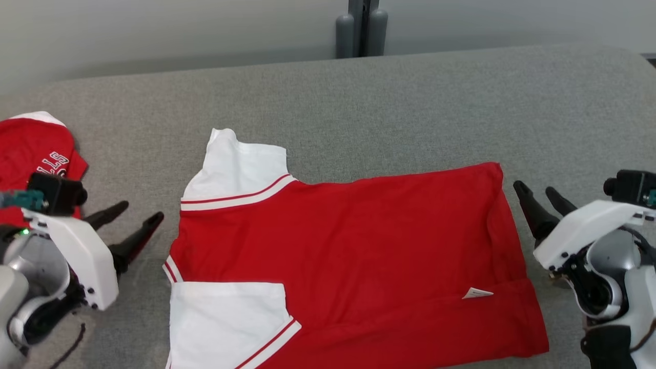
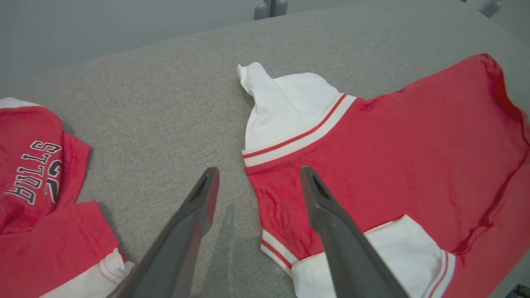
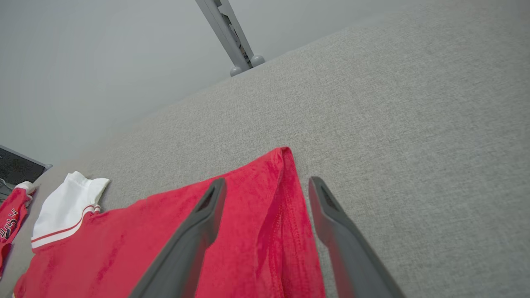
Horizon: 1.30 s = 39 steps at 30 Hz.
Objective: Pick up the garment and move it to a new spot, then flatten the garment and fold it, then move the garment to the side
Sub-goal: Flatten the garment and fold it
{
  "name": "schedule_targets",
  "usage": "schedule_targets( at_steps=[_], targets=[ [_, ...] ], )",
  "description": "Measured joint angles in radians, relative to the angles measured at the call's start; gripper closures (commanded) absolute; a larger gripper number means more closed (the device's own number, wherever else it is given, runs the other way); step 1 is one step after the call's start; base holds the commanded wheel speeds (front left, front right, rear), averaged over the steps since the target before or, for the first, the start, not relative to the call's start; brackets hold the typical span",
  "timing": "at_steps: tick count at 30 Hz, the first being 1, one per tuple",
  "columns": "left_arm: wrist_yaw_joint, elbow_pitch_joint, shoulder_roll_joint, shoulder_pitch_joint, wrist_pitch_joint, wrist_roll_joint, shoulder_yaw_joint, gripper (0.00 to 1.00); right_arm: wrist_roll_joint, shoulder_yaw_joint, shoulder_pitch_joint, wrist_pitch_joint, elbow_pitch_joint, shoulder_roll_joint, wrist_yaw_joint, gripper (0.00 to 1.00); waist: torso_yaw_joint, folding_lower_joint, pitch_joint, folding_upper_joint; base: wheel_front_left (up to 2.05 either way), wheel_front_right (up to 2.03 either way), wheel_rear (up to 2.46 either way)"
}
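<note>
A: What is laid on the grey woven surface point(image 1: 410, 92)?

B: A red garment point(image 1: 359, 241) is spread flat across the middle. It is a soft knit shirt with white sleeves point(image 1: 236, 164) edged in red and white stripes. Shallow creases are seen along the hem at the robot's right, and a small white label point(image 1: 477, 293) is turned out near the lower fold. A second red garment point(image 1: 31, 148), printed with dark-outlined letters, is bunched at the far left edge.

A: How are the pincers set?

B: The left gripper point(image 1: 141, 211) is spread wide, with nothing between its long, dark, tapered fingers point(image 2: 198, 207). It is placed just beside the garment's sleeve end. In the left wrist view one finger is seen over bare surface and the other over the red shoulder. No cloth is touched.

A: And the other?

B: The right gripper point(image 1: 534, 187) is likewise spread wide, and nothing is gripped. It is placed just beside the hem, whose edge is framed between the fingers in the right wrist view.
</note>
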Motion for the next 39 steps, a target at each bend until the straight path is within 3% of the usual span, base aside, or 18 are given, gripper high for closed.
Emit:
schedule_targets(
  at_steps=[6, 15, 21, 39],
  targets=[
    [-0.06, 0.107, -0.007, -0.178, 0.117, -0.022, -0.009, 0.0, -0.053, -0.007, -0.155, 0.033, 0.112, -0.002, 0.0, 0.0, -0.014, 0.0, 0.082, 0.0, 0.0, 0.0, 0.0],
    [-0.078, 0.191, -0.014, -0.393, 0.262, -0.088, -0.053, 0.0, -0.092, 0.03, -0.327, 0.058, 0.22, 0.006, 0.0, 0.0, -0.044, 0.0001, 0.206, 0.0, 0.0, 0.0, 0.0],
    [-0.079, 0.199, 0.025, -0.475, 0.276, -0.136, -0.097, 0.0, -0.08, 0.092, -0.398, 0.043, 0.275, 0.016, 0.0, 0.0, -0.072, 0.0, 0.287, 0.0, 0.0, 0.0, 0.0],
    [-0.079, 0.204, 0.04, -0.639, 0.261, -0.307, -0.184, 0.0, 0.034, 0.252, -0.508, -0.047, 0.37, 0.006, 0.002, 0.0, -0.144, 0.0, 0.388, 0.0, 0.0, 0.0, 0.0]
  ],
)
